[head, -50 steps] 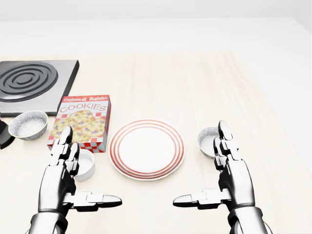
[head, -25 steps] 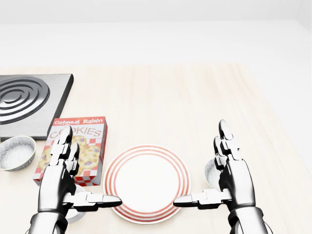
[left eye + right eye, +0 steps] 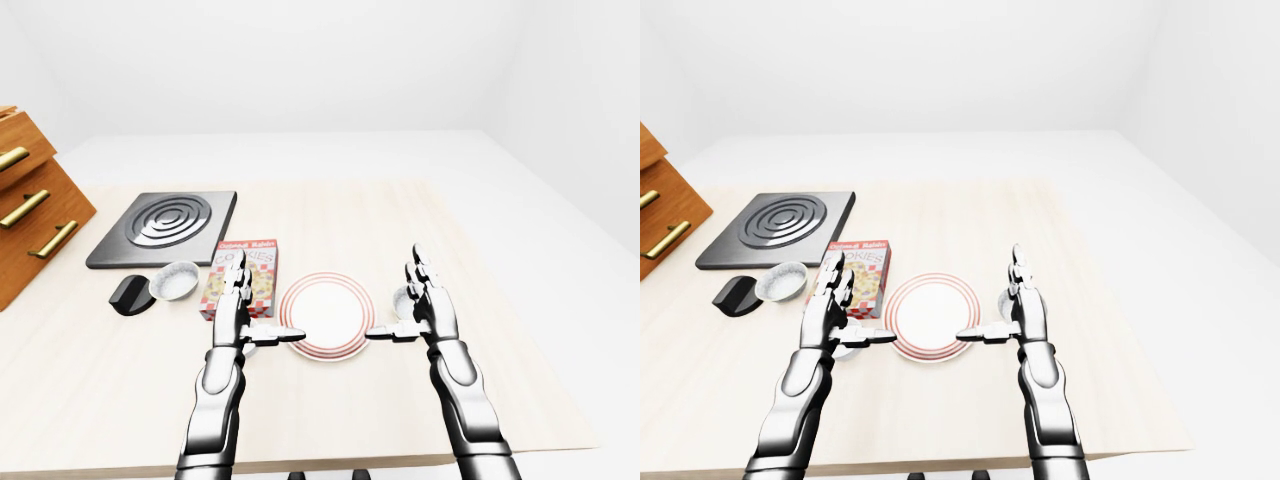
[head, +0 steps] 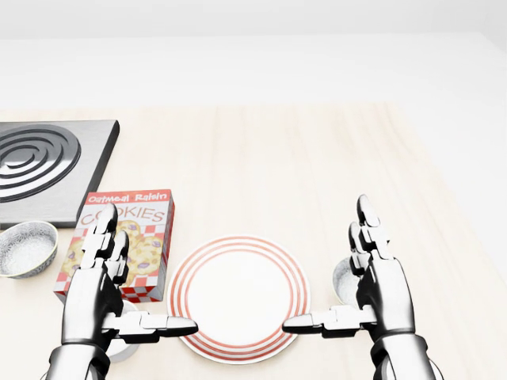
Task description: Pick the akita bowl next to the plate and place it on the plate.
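- Bowl [image 4: 342,282] sits upright on the table [image 4: 277,158], just beside the plate [image 4: 238,297], between it and the table's right edge in the head view.
- Its right part is hidden behind the right hand [image 4: 384,293]; whether the hand touches it cannot be told.
- The right hand is spread, fingers straight and pointing toward the table's far edge, thumb stretched sideways over the plate's rim, holding nothing.
- The left hand [image 4: 95,293] mirrors it on the plate's other side: spread and empty, thumb reaching toward the plate's rim.
- The plate, white with red rings, lies bare toward the table's edge at the bottom of the head view.
- A cookie box [image 4: 146,229] lies flat just beside the plate, toward the table's left edge.
- A second bowl [image 4: 26,248] stands farther toward that edge, below a hotplate [image 4: 40,166].
- A black object [image 3: 128,295] lies just beside that second bowl.
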Controlling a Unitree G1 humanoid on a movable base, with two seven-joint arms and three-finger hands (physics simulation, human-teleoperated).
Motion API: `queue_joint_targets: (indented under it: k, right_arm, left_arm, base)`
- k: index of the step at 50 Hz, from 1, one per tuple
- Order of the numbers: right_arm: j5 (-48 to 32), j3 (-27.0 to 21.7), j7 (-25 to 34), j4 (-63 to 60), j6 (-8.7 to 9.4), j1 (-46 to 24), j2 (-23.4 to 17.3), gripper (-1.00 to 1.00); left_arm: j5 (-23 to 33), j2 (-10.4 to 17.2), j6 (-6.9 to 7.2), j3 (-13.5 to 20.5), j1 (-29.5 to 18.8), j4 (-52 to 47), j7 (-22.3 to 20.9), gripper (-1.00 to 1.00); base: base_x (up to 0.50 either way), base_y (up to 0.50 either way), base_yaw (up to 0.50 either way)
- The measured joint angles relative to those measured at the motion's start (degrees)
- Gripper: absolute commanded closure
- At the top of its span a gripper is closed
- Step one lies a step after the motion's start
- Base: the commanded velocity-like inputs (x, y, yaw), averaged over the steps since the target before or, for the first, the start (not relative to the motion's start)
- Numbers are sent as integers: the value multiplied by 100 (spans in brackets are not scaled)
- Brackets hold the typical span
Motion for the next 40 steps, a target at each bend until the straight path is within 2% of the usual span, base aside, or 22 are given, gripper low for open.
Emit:
queue_joint_targets:
  k: [3, 7, 9, 12, 14, 18, 22, 27, 33, 40]
  right_arm:
    - [1, -2, -8, 5, 9, -7, 0, -100]
    - [7, -4, -20, 6, 26, -17, 1, -100]
    - [12, -4, -24, 8, 33, -20, 1, -100]
    - [18, -4, -29, 21, 31, -25, 2, -100]
    - [23, -4, -33, 17, 37, -25, 3, -100]
    - [37, -6, -36, 21, 42, -29, 3, -100]
    - [54, -8, -36, -5, 67, -25, 3, -100]
    - [76, -10, -27, -44, 90, -11, 3, -100]
    - [94, -10, -17, -90, 117, 9, 4, -100]
    - [87, -2, -5, -82, 104, 29, 3, -100]
  left_arm:
    - [0, 0, -7, 3, -10, 17, 5, -100]
    - [6, 10, 59, 21, -37, -49, 36, -100]
    - [16, 18, 153, 27, -47, -190, 51, -100]
    - [30, 40, 458, 27, -79, -602, 40, -100]
    - [36, 61, 464, 44, -147, -935, 27, -100]
    - [63, 188, 464, 131, -556, -1715, -22, -100]
    - [40, 447, 464, 304, -1358, -2380, -93, -100]
    - [-144, 1096, 464, 649, -2865, -2733, -219, -100]
    - [-451, 2210, 464, 1033, -4653, -2444, -384, -100]
    - [-653, 3877, 464, 1261, -6354, -1302, -760, -100]
  base:
    - [0, 0, 0]
    - [0, 0, 0]
    - [0, 0, 0]
    - [0, 0, 0]
    - [0, 0, 0]
    - [0, 0, 0]
    - [0, 0, 0]
    - [0, 0, 0]
    - [0, 0, 0]
    - [0, 0, 0]
